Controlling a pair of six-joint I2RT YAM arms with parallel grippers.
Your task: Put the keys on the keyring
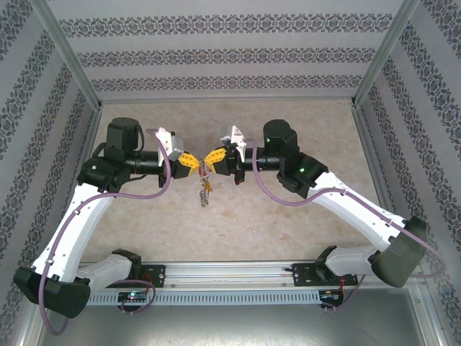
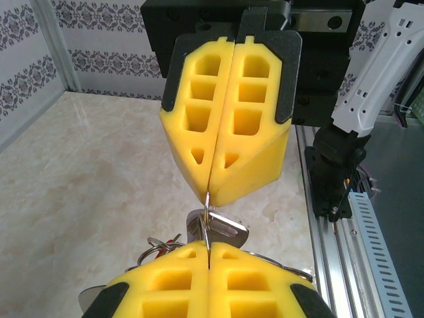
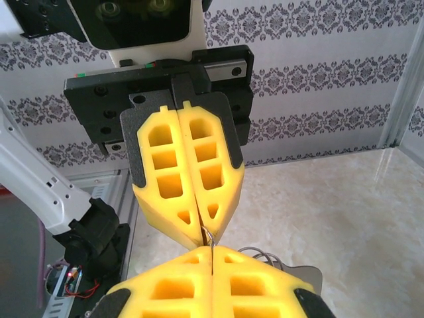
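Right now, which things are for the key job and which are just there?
For the job: keyring, keys, left gripper, right gripper, both shut on the ring's wire.
Just there: table, mounting rail, patterned walls.

Bright, even, diffuse light in every view; shadows on the tabletop [image 1: 288,216] are faint and soft-edged. The overhead view is slightly soft, leaving the keyring [image 1: 205,191] an indistinct blur. In the wrist views a pale sheen lies on the tabletop.
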